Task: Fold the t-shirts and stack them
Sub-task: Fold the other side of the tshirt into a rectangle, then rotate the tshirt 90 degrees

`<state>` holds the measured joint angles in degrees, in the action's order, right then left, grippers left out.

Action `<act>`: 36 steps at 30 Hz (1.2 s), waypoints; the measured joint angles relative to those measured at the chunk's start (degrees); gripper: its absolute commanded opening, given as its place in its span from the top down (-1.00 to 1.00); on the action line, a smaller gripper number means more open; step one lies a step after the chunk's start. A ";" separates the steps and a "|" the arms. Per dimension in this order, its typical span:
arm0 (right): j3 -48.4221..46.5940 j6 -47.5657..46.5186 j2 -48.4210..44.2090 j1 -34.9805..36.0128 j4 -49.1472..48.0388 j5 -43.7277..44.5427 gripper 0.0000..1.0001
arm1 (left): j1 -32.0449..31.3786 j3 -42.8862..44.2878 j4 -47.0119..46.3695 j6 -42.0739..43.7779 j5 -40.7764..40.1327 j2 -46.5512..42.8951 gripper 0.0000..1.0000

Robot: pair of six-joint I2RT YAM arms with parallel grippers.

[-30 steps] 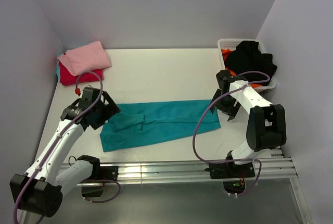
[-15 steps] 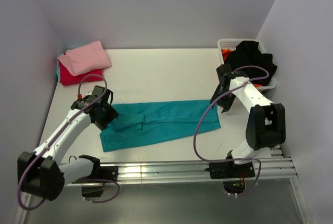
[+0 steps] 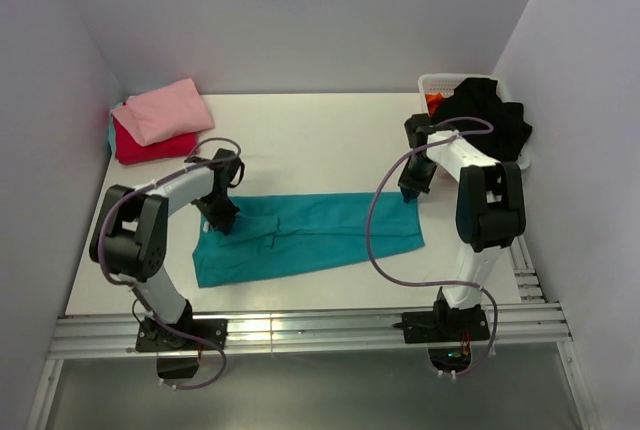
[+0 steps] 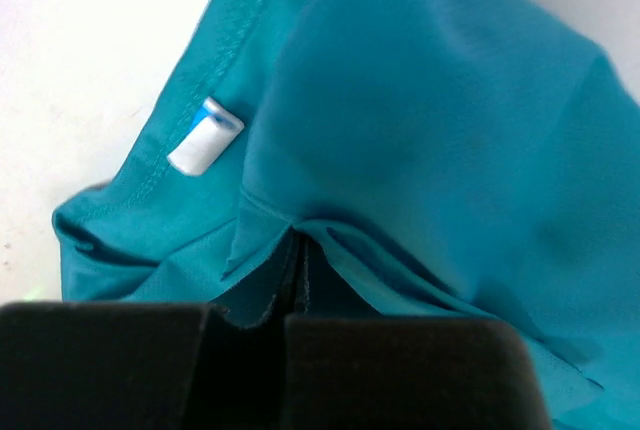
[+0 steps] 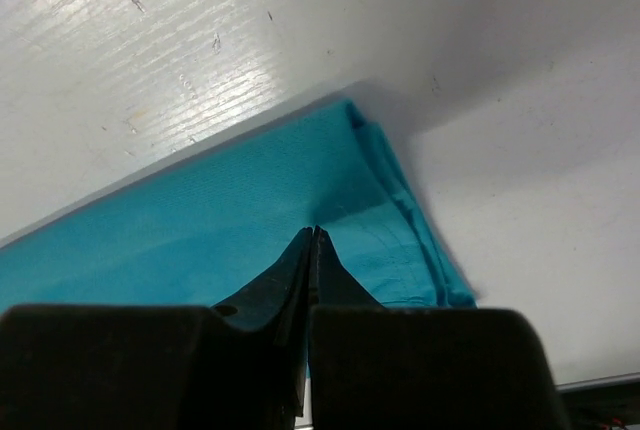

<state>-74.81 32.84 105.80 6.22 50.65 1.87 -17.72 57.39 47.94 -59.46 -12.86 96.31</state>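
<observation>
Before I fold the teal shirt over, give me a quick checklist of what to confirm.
1. Left gripper has cloth: ok, shut on a pinched fold of the teal t-shirt near its label.
2. Right gripper has cloth: cannot tell. It is shut at the shirt's far right corner, but the cloth there looks flat.
3. Shirt laid as a strip on the table: ok, some wrinkles at the left end.
4. Stack in place: ok, pink t-shirt on red t-shirt in the far left corner.
5. Fold path free: ok, the basket holding the black t-shirt sits off to the right.
</observation>
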 measured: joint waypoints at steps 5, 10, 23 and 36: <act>1.42 0.00 -0.48 1.20 -1.73 0.24 1.00 | 0.00 12.33 2.49 2.03 -1.38 9.88 0.99; 9.86 0.28 -6.88 5.79 -4.52 -0.07 1.00 | 0.07 28.61 5.49 5.51 -2.84 21.20 0.99; 29.86 11.23 -21.64 33.09 -1.16 -12.66 1.00 | 1.14 70.51 3.58 13.05 4.31 46.42 1.00; -4.79 4.66 -16.63 47.25 2.95 -5.62 -0.28 | -4.15 73.81 -18.23 16.74 29.03 43.71 -0.99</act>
<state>-79.59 37.50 89.17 53.47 53.60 -3.75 -21.87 131.20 29.71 -42.72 16.16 140.03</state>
